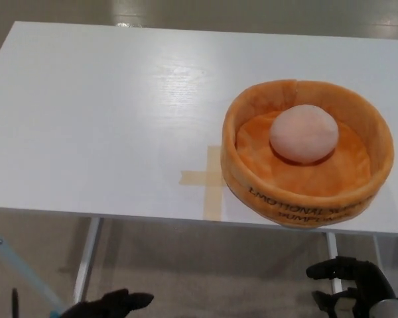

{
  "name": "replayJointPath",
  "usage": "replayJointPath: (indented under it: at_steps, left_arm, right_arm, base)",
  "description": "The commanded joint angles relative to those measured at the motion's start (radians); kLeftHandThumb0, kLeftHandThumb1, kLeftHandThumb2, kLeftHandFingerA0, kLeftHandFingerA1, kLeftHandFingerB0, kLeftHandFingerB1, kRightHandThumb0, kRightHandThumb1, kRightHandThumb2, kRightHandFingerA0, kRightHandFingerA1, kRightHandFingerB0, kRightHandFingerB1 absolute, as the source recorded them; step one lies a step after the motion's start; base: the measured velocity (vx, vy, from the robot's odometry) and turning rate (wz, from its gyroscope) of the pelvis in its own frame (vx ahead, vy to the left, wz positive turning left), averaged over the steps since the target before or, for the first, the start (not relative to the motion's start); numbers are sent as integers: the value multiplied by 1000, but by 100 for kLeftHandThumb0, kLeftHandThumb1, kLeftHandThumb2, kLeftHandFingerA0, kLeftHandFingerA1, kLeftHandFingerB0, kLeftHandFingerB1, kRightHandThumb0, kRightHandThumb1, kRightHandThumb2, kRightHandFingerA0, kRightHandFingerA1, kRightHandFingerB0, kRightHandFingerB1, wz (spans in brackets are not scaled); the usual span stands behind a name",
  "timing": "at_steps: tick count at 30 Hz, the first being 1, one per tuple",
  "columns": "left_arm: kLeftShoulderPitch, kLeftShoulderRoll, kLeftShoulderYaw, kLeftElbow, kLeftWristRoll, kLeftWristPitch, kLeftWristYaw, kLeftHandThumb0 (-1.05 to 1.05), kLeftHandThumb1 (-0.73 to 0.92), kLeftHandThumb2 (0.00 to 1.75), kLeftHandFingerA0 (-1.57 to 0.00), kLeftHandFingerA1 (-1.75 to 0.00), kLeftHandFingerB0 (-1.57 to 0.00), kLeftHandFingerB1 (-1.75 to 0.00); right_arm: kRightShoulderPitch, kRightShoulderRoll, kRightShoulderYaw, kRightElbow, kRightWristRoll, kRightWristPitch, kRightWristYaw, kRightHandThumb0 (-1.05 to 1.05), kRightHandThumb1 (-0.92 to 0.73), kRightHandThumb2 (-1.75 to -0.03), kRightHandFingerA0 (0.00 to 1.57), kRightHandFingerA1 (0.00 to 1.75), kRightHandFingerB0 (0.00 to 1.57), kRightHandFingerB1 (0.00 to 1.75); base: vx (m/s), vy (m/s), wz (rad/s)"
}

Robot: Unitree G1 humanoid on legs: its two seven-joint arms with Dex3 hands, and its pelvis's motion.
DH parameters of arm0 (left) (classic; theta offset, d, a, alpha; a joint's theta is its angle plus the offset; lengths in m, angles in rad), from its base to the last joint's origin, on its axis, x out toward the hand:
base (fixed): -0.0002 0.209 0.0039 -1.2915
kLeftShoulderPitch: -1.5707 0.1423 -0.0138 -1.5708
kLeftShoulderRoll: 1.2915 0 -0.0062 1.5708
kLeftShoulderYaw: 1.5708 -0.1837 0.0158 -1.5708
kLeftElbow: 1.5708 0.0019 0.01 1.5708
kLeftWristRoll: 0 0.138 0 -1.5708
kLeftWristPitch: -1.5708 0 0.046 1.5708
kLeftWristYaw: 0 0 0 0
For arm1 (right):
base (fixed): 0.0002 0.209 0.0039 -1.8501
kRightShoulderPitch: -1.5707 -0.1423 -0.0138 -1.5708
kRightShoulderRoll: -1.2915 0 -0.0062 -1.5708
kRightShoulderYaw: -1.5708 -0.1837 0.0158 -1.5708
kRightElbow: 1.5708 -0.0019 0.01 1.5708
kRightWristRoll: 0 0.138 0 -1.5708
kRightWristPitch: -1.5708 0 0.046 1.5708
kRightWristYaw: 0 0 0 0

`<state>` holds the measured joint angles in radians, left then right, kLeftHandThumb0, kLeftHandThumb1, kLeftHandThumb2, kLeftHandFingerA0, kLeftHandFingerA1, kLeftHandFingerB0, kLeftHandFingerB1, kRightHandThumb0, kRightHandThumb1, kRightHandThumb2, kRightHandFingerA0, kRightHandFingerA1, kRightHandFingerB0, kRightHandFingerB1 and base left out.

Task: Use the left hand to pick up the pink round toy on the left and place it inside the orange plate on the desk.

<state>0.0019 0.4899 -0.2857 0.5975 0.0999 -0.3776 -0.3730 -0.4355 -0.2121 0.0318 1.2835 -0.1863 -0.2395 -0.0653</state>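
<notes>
The pink round toy (304, 133) lies inside the orange plush plate (252, 182), which sits on the right part of the white desk (99, 112). My left hand (109, 306) is low at the bottom edge, below the desk's front edge, holding nothing; only a few dark fingers show. At the bottom right corner my right hand (353, 285) hangs under the desk level, its fingers loosely curled and apart, holding nothing.
A cross of tan tape (209, 179) marks the desk just left of the plate. Metal desk legs (86, 258) show below the front edge over a beige floor.
</notes>
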Motion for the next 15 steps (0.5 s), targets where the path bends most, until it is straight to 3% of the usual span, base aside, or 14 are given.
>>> replayJointPath:
  at_steps: [1, 4, 5, 8, 12, 13, 15]
  left_arm:
    - [-146, -18, -115, 281, 295, 93, 284, -75, 74, 104, 0, -20, -10, -29]
    - [-182, -25, -131, 343, 289, 88, 297, -78, 76, 105, 0, -17, -9, -27]
    - [-218, -40, -134, 391, 277, 110, 293, -69, 90, 69, 0, -16, -11, -24]
    - [-251, -56, -137, 435, 268, 126, 299, -70, 91, 66, 0, -21, -12, -24]
    - [-292, -78, -126, 492, 254, 130, 319, -66, 85, 68, -3, -21, -15, -25]
    - [-308, -92, -109, 510, 236, 132, 330, -71, 66, 97, -1, -27, -12, -34]
    - [-328, -112, -79, 542, 211, 130, 351, -71, 64, 95, -3, -29, -12, -36]
  right_arm:
    - [30, -8, 4, 4, -7, -1, 4, -13, -56, -60, 70, 91, 68, 79]
    - [32, -4, 5, 4, -7, -4, 2, -12, -55, -60, 70, 91, 68, 80]
    - [33, -3, 3, 4, -4, 1, 5, -13, -56, -60, 68, 89, 67, 79]
    - [37, -2, 6, 3, -7, 1, 4, -12, -56, -60, 66, 88, 67, 78]
    - [36, -1, 6, 1, -6, 0, 6, -13, -56, -61, 68, 89, 66, 79]
    - [33, -1, 7, 1, -7, 1, 5, -13, -56, -60, 66, 86, 66, 78]
    - [29, -1, 8, 1, -8, 4, 2, -12, -56, -60, 67, 87, 67, 78]
  base:
    - [0, 0, 0]
    - [0, 0, 0]
    - [0, 0, 0]
    - [0, 0, 0]
    - [0, 0, 0]
    - [0, 0, 0]
    - [0, 0, 0]
